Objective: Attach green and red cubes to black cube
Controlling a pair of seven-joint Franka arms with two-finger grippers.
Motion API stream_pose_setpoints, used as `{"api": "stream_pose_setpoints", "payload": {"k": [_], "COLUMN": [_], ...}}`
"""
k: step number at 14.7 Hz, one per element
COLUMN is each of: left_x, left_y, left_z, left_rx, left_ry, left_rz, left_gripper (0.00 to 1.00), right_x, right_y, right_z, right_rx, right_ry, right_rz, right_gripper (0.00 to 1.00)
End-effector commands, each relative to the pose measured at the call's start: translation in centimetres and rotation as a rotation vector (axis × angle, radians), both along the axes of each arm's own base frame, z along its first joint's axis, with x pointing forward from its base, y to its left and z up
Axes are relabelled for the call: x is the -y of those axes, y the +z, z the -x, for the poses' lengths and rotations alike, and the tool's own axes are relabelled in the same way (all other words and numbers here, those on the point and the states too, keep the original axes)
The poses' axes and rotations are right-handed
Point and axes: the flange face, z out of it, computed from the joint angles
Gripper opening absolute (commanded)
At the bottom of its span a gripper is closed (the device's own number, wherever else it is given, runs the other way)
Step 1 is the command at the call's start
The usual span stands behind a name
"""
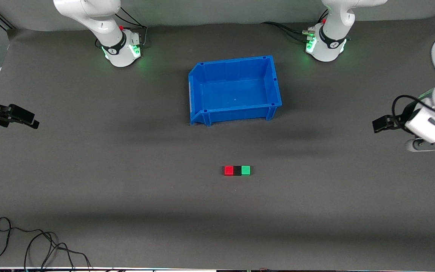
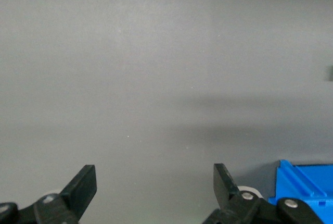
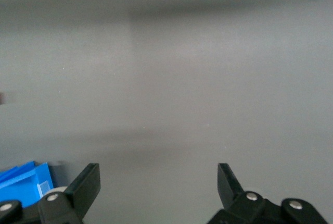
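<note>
From where I sit the assembly looks done: the red cube (image 1: pixel 229 170), the black cube (image 1: pixel 237 171) and the green cube (image 1: pixel 245 170) lie in one straight row on the mat (image 1: pixel 127 189), black in the middle with a coloured cube touching each of its sides, about midway between the two ends of the table and nearer the front camera's edge than the blue bin (image 1: pixel 235 89), which stands empty toward the robots' edge. I judge the step in hand to be simply standing clear, and doing that well means leaving the row alone, keeping both arms out at the table ends, and checking the faces meet flush; I see no gap from the front view, though the black cube is hard to separate from the dark mat. The left gripper (image 1: pixel 380 124) hangs over the left arm's end of the table, and its wrist view shows the fingers (image 2: pixel 83 185) spread wide with only bare mat between them and a corner of the bin at the side. The right gripper (image 1: pixel 25 118) hangs over the right arm's end, likewise spread wide and holding nothing. A loose cable (image 1: pixel 32 245) lies at the front corner on the right arm's end.
</note>
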Motion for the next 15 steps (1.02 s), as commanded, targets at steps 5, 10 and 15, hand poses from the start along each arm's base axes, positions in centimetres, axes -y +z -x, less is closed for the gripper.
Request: {"api": "stream_pose_setpoints", "payload": {"k": [5, 10, 15], "left_x": [-0.2, -0.1, -1.0], "left_y": [5.3, 4.6, 4.7], "left_z": [2.4, 1.8, 1.9], "left_rx": [0.008, -0.015, -0.007], "left_ry": [-0.077, -0.075, -0.058], "left_rz": [0.024, 0.033, 0.030], "left_gripper": [1.00, 1.00, 1.00], "right_x": [-0.6, -0.6, -0.6], "right_y": [-0.6, -0.8, -0.8], "right_z": [0.6, 0.8, 0.8], "right_rx": [-0.029, -0.056, -0.055], "right_ry": [0.033, 0.034, 0.034], "right_rz": [0.009, 0.004, 0.004], "right_gripper": [1.00, 1.00, 1.00]}}
